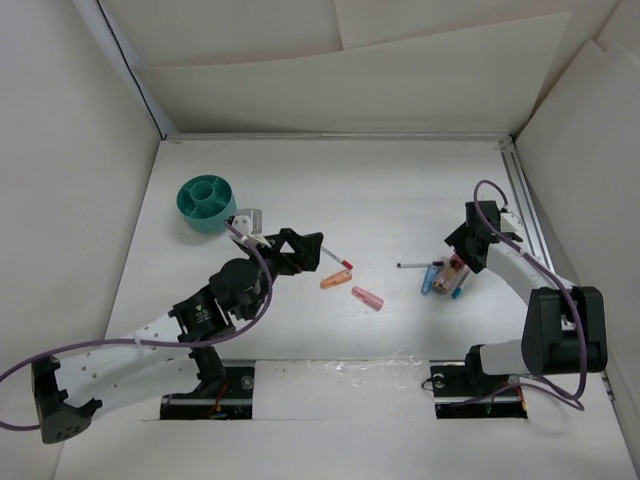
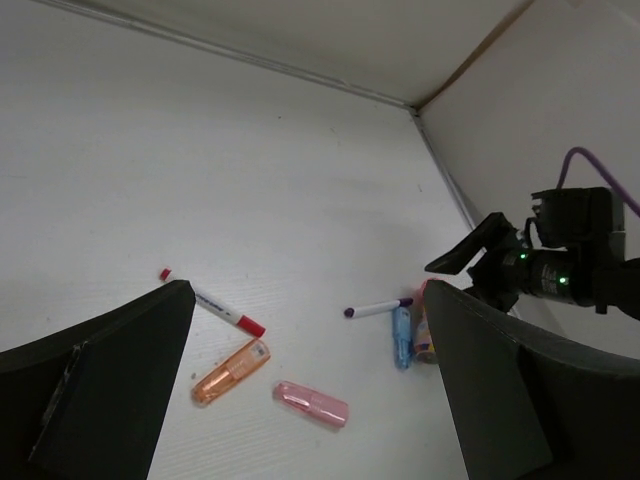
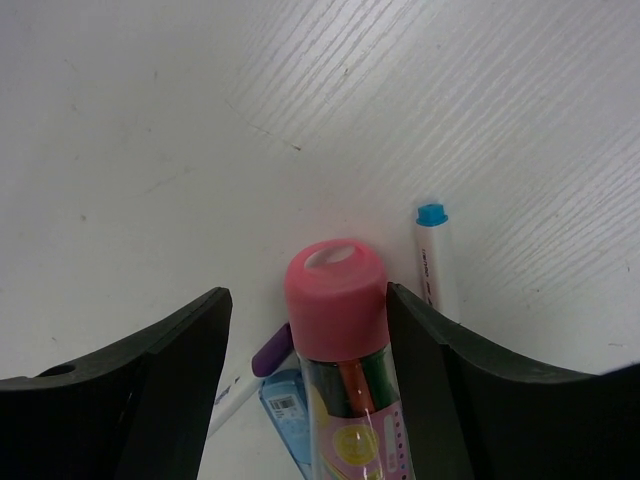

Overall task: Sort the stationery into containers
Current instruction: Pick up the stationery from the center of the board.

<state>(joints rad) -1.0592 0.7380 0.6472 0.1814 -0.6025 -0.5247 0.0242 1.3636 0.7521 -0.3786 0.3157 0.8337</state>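
The teal divided cup (image 1: 205, 203) stands at the back left. My left gripper (image 1: 310, 250) hangs open above the table, and its wrist view shows a white pen with a red cap (image 2: 212, 305), an orange piece (image 2: 231, 371) and a pink piece (image 2: 312, 404) between its fingers. My right gripper (image 3: 308, 298) is low over a clear tube with a pink cap (image 3: 336, 300). It straddles the tube: its right finger is against the cap and its left finger stands off with a gap. Beside the tube lie a purple-tipped pen (image 3: 270, 350), a light-blue piece (image 3: 285, 400) and a blue-capped pen (image 3: 435, 255).
White walls enclose the table on the left, back and right, with a metal rail (image 1: 525, 210) along the right side. The two stationery groups lie mid-table, one near each gripper (image 2: 308, 300). The cup is behind the left arm's wrist.
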